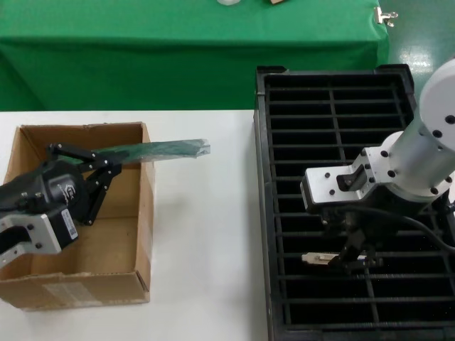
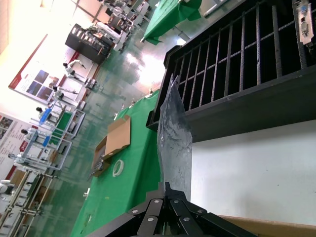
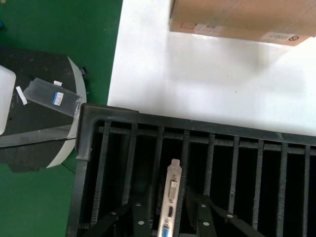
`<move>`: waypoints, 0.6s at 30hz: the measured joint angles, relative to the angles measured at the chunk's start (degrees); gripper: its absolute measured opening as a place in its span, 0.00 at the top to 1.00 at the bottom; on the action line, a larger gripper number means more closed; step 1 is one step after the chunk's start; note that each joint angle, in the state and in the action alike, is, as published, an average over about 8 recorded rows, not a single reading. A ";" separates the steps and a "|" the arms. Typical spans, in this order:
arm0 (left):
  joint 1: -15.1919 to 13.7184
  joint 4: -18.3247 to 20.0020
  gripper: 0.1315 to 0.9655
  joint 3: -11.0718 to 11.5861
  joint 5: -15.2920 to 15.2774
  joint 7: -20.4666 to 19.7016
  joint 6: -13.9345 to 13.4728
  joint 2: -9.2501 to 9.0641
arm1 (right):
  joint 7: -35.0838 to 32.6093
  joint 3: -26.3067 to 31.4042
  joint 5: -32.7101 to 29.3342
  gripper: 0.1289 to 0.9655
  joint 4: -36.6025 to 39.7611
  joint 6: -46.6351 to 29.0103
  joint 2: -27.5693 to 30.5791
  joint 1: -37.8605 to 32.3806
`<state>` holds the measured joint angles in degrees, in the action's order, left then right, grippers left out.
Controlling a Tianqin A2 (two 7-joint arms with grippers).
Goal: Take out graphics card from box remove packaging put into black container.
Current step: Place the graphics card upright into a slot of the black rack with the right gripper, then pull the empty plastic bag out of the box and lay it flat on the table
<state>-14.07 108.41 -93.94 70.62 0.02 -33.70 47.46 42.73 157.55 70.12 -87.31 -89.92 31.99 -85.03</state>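
In the head view the brown cardboard box stands on the left of the white table, and my left gripper hovers over it. That gripper is shut on one end of the packaging, a crinkly translucent bag sticking out past the box's right wall. The left wrist view shows my left gripper pinching the bag. The graphics card stands on edge in a slot of the black container, silver bracket showing. My right gripper is open astride it, fingers apart from the card. In the head view the right gripper is low over the container, beside the bracket.
A green-covered table runs along the back, behind the white table. The box lies a short stretch of white tabletop away from the container. The robot's dark base sits below the table edge.
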 joint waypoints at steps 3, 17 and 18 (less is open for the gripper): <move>0.00 0.00 0.99 0.00 0.00 0.00 0.00 0.00 | 0.71 -0.07 0.45 0.80 -1.61 -0.01 0.75 -0.70; -0.19 -0.10 0.99 0.00 -0.62 -0.44 -0.11 -0.26 | 3.28 -17.95 -6.17 0.57 -11.06 16.61 4.73 13.21; -0.32 -0.16 0.99 0.01 -1.02 -0.75 -0.21 -0.44 | 3.65 -19.60 -7.48 0.54 -11.46 19.21 4.87 15.68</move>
<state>-14.38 108.25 -93.92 69.60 -0.73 -33.91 47.02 46.38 137.94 62.64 -98.76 -70.71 36.86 -69.35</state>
